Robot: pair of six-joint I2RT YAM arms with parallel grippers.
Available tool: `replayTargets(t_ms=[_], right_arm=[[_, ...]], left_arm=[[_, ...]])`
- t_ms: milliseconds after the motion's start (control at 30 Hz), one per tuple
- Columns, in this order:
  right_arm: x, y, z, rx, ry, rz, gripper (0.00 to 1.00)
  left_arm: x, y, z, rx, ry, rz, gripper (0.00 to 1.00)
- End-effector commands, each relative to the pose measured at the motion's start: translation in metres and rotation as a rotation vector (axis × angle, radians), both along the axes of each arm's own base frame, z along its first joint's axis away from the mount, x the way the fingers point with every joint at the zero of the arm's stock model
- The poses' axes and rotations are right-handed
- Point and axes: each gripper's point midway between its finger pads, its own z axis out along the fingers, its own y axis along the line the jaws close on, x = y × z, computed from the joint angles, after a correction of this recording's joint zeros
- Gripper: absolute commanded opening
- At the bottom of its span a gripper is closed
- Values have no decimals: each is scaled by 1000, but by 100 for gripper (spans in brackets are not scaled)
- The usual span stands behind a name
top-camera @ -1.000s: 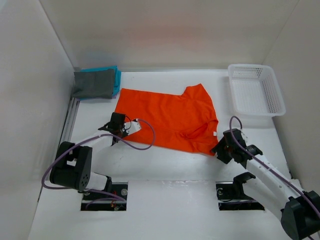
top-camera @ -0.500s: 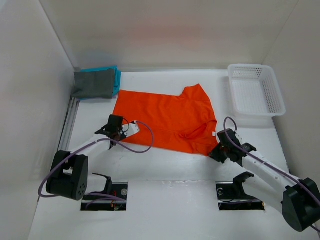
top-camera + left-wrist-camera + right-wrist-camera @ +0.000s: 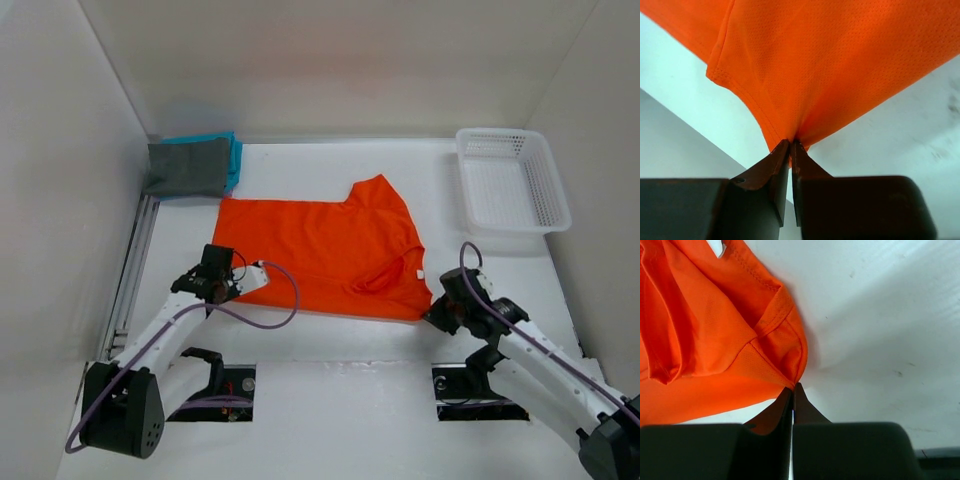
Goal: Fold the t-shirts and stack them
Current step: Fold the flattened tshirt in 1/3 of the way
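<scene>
The orange t-shirt (image 3: 320,250) lies spread across the middle of the white table (image 3: 330,345). Its right part is rumpled, with a sleeve and the neckline doubled over, so the layers there are hard to sort out. The left gripper (image 3: 790,144) is clenched on the shirt's near-left hem corner, and the cloth tents up from the pinched tips. From above, those tips are hidden under the wrist. The right gripper (image 3: 793,387) is clamped on the near-right corner at a seamed edge; how much cloth sits between its tips cannot be seen. At the far-left corner a folded dark grey t-shirt (image 3: 185,167) lies on a teal t-shirt (image 3: 233,152), of which only a strip along the far and right edges shows. A white mesh basket (image 3: 512,180) stands at the far right, well apart from the shirts.
</scene>
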Motion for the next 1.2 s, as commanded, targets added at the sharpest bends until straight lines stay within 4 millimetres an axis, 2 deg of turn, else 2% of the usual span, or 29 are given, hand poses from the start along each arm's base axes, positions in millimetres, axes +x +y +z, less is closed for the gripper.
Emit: replayTargets(t_ms=[0,67,133,167,233,267,333,433,467,533,600,700,767,833,900,1033,1167], right_arm=[[-12,-10,3,-39,24,-29,0],[-14,-11,5,-51,29,-32,1],[-15,-11,5,-65,38,-27,5],[-15,-10,4,-69,42,-19,8],[-13,-7,3,-76,46,-5,11],[-13,-6,2,-82,49,1,12],[-11,-2,2,-77,45,12,14],[-12,0,2,-71,37,17,15],[-12,-1,2,-72,34,15,15],[-12,-1,3,-66,26,15,15],[-12,0,4,-64,22,17,15],[-12,0,4,-67,23,21,15],[-12,-1,3,-72,25,23,15],[-12,-1,2,-76,29,25,15],[-12,0,2,-77,29,28,15],[-12,0,3,-74,24,28,15],[-12,0,3,-76,27,28,14]], left_arm=[[-36,7,-9,48,141,-43,7],[-44,9,-8,56,163,-40,9],[-52,13,-9,71,190,-35,15],[-53,14,-9,77,191,-31,21],[-48,16,-2,86,166,-19,42],[-41,16,7,84,132,-13,51],[-14,12,40,64,13,0,61],[35,-7,107,-28,-215,15,65],[47,-19,126,-71,-271,1,65],[60,-60,155,-194,-336,-72,64],[50,-121,167,-375,-296,-202,64],[13,-207,153,-640,-51,-319,64],[-4,-249,138,-715,81,-365,63],[-16,-283,125,-739,138,-417,63],[-24,-312,113,-744,160,-473,63],[-36,-349,90,-702,185,-561,63],[-38,-387,78,-714,160,-627,63]])
